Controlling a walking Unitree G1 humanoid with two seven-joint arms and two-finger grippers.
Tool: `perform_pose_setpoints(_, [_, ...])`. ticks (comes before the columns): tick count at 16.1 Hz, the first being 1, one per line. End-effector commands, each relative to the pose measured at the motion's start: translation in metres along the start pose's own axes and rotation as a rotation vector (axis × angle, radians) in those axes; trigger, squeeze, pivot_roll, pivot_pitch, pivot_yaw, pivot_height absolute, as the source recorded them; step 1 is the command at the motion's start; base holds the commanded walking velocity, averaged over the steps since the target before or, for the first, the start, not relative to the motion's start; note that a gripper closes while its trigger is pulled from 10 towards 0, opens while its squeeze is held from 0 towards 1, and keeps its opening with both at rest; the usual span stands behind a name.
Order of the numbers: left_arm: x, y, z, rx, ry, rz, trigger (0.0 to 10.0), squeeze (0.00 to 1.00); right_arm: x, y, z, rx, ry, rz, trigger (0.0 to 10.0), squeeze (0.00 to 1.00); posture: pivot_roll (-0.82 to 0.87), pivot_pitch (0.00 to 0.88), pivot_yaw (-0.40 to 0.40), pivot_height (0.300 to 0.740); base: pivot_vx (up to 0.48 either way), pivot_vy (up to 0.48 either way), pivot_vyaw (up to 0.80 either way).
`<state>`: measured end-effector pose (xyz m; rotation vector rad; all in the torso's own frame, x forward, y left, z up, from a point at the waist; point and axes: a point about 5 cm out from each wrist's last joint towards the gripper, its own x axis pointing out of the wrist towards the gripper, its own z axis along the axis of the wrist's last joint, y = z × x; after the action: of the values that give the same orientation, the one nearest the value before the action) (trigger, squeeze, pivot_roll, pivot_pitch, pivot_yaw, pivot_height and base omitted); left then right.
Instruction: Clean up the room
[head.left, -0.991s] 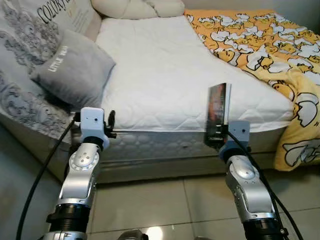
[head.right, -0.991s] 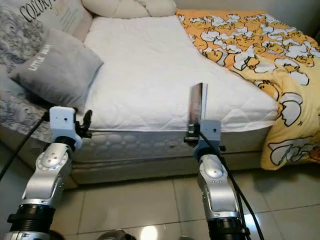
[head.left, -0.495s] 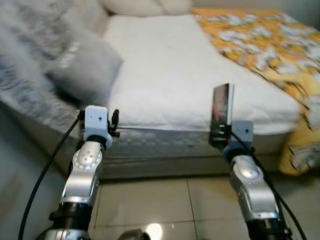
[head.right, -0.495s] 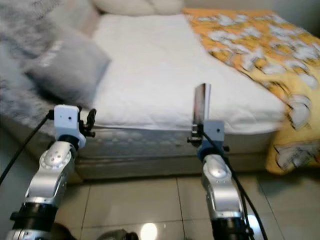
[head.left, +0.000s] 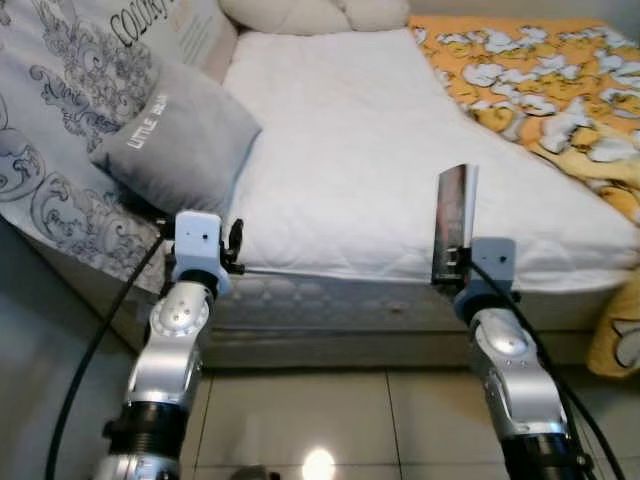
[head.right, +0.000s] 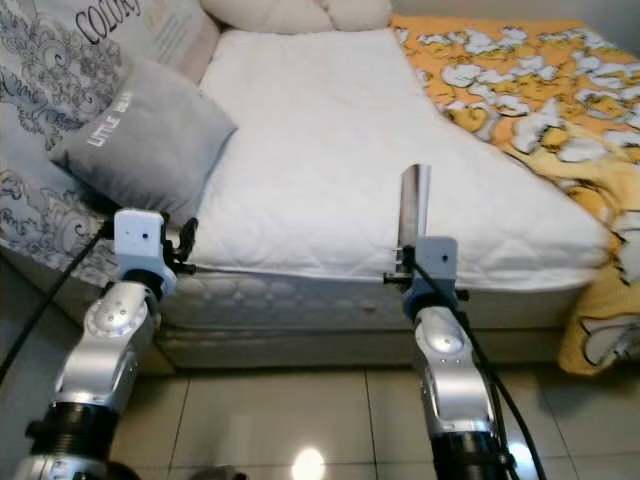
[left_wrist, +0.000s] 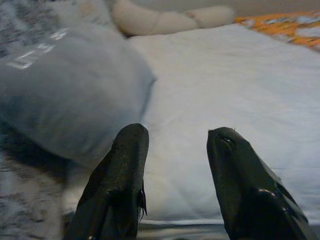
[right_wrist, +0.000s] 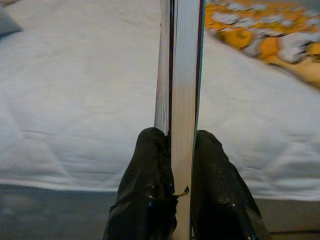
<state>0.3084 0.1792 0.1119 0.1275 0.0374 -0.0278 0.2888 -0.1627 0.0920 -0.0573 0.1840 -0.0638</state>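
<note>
So you had the right gripper (right_wrist: 172, 145) pinched on a thin book (head.left: 455, 218), fingers pressed against both covers, the book standing upright on edge above the wrist. It hung at the near edge of the bed (head.left: 370, 160), mostly over the sheet. Your left gripper (left_wrist: 175, 145) was spread with nothing between the fingers, held up level near the bed's corner, just beside the grey pillow (head.left: 180, 150).

Progress, as a judgement: you were mid-task. The book was picked up but not put anywhere, so that item was only half done. I could not see a shelf, desk or box to take it, so where it goes is not clear from these views.

What looked left to do: the grey pillow leaned off the mattress against a patterned grey cover (head.left: 60, 130), and the yellow duck blanket (head.left: 540, 80) was bunched on the far right side, partly hanging off the bed toward the floor (head.left: 300, 420). Cream pillows (head.left: 310, 15) sat at the head. The tiles by your feet looked bare, so the bed seemed to be the main remaining work.
</note>
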Motion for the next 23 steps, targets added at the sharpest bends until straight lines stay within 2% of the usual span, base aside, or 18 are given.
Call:
perform_pose_setpoints(1, [0.001, 0.000, 0.001, 0.000, -0.006, -0.003, 10.0, 0.00, 0.002, 0.006, 0.014, -0.014, -0.059, 0.031, 10.0, 0.00, -0.02, 0.000, 0.018, 0.740, 0.307, 0.000, 0.00])
perform_pose_setpoints(5, [0.002, 0.000, 0.002, -0.002, -0.007, -0.004, 10.0, 0.00, 0.002, 0.007, 0.016, -0.028, -0.065, 0.052, 10.0, 0.00, -0.02, 0.000, 0.020, 0.740, 0.305, 0.000, 0.48])
perform_pose_setpoints(19, [0.002, -0.001, -0.001, -0.035, 0.002, -0.016, 10.0, 0.00, 0.003, 0.009, 0.018, -0.047, -0.072, 0.069, 10.0, 0.00, -0.02, 0.000, 0.019, 0.740, 0.323, 0.000, 0.00])
perform_pose_setpoints(21, [-0.001, 0.000, -0.007, -0.036, 0.021, -0.020, 10.0, 0.00, 0.003, 0.007, 0.020, -0.022, -0.086, 0.062, 10.0, 0.00, -0.02, 0.000, 0.018, 0.740, 0.345, 0.000, 0.80])
perform_pose_setpoints(23, [-0.001, 0.000, -0.009, -0.038, 0.026, -0.020, 10.0, 0.00, 0.003, 0.008, 0.020, -0.040, -0.081, 0.065, 10.0, 0.00, -0.02, 0.000, 0.018, 0.740, 0.345, 0.000, 0.35])
